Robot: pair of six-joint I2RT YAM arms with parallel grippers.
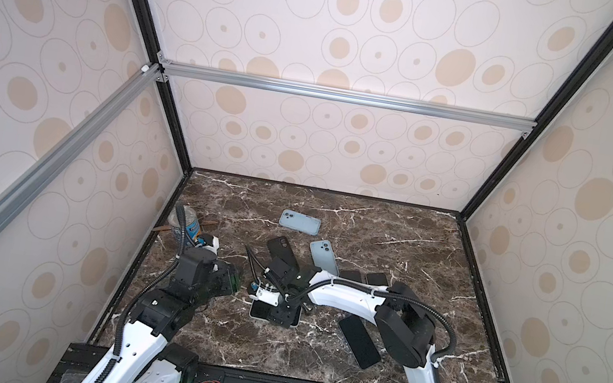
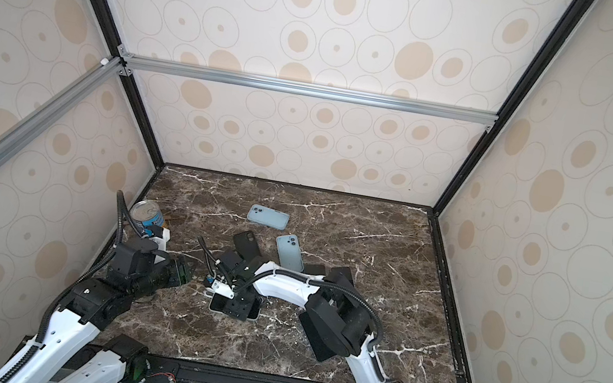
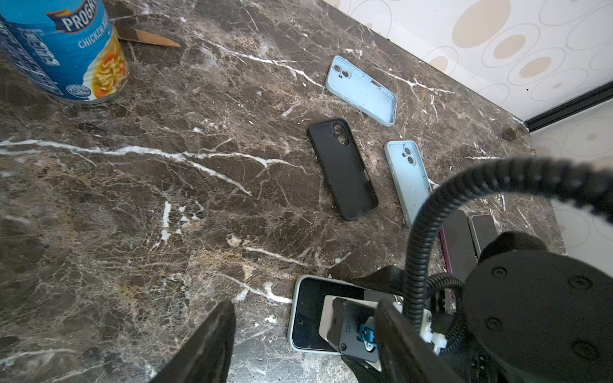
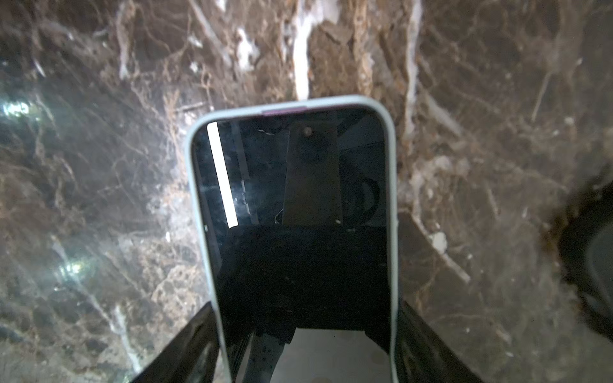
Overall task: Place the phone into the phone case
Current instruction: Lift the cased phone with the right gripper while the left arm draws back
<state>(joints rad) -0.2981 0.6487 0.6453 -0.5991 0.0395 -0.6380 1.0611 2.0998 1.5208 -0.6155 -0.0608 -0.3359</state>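
Legible text, one item only: the soup can (image 3: 63, 49), seen from my left wrist camera.

- Label is blue.
- White capitals on a dark banner read "PROGR", cut off by the frame edge.
- Beneath, white capitals read "CHICKEN NO"; the rest curves out of sight round the side.
- Side panel: blocks of white fine print, too small to read.
- Round seal low on the label, beside the noodle picture: lettering not resolved.

In both top views the soup can (image 1: 188, 219) (image 2: 145, 212) shows only blue, no letters.

A black plate (image 3: 353, 331) at my right wrist bears a small pale marking, blurred.

Glass of the phone (image 4: 292, 185): reflections, no characters.
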